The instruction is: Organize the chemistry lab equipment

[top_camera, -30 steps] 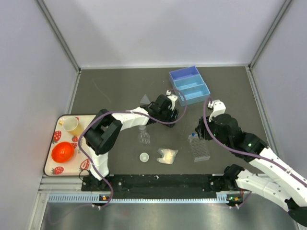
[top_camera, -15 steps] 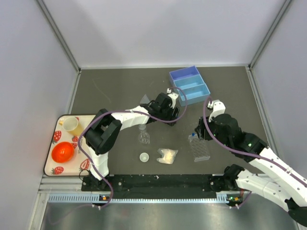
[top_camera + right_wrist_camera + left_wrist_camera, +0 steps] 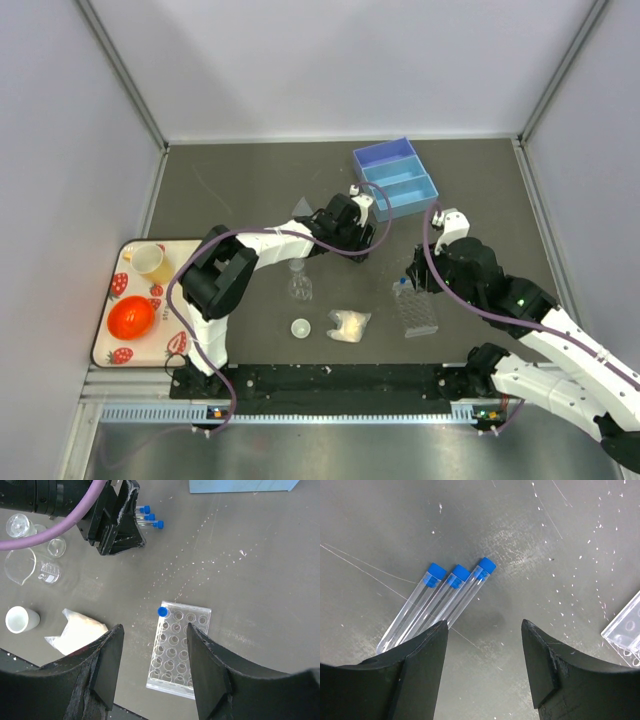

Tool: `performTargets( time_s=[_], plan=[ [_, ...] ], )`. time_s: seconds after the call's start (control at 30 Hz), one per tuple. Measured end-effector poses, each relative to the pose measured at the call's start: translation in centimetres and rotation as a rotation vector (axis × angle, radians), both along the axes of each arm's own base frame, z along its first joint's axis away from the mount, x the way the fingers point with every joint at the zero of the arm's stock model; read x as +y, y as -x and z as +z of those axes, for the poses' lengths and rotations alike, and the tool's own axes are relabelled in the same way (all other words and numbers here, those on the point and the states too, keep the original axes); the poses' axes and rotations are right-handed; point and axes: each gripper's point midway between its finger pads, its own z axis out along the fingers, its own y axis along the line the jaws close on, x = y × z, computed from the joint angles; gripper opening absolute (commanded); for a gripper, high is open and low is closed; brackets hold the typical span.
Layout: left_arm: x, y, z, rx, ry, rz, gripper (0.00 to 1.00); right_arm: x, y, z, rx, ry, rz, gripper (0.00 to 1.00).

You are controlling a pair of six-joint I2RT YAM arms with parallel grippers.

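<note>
Three clear blue-capped tubes (image 3: 445, 597) lie side by side on the dark table, just beyond and left of my left gripper (image 3: 484, 625), which is open and empty; its left finger covers their lower ends. They also show in the right wrist view (image 3: 148, 517). The clear rack (image 3: 181, 649) lies under my open, empty right gripper (image 3: 154, 627) and holds one blue-capped tube (image 3: 162, 611) in a corner hole. From above, the left gripper (image 3: 356, 234) is mid-table and the right gripper (image 3: 420, 280) is over the rack (image 3: 416, 310). The tiny flask (image 3: 300, 287), white dish (image 3: 301, 327) and pale packet (image 3: 349, 324) sit near the front.
Two blue bins (image 3: 395, 178) stand at the back right. The strawberry-print tray (image 3: 108, 340) at the left edge holds a yellow cup (image 3: 148, 260) and an orange bowl (image 3: 131, 318). Small clear beakers (image 3: 37, 569) sit beside the flask (image 3: 19, 525). A rack corner (image 3: 625, 627) shows at right.
The left gripper has edged slightly farther from the arm bases, towards the blue bins. The right arm and the objects have not visibly moved.
</note>
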Motion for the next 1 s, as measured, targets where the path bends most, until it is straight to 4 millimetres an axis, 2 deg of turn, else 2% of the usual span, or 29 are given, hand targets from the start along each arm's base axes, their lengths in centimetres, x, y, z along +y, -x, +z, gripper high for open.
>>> performTargets(
  time_s=[0.77,1.0],
  plan=[
    [-0.37,-0.52,0.46,-0.015,0.005,-0.005,0.65,0.02,0.08,0.16,-0.004,-0.006,0.004,0.54],
    [-0.16,-0.69,-0.52,-0.003,-0.011,-0.004,0.64,0.11,0.15,0.15,-0.002,-0.009,0.009,0.54]
  ],
)
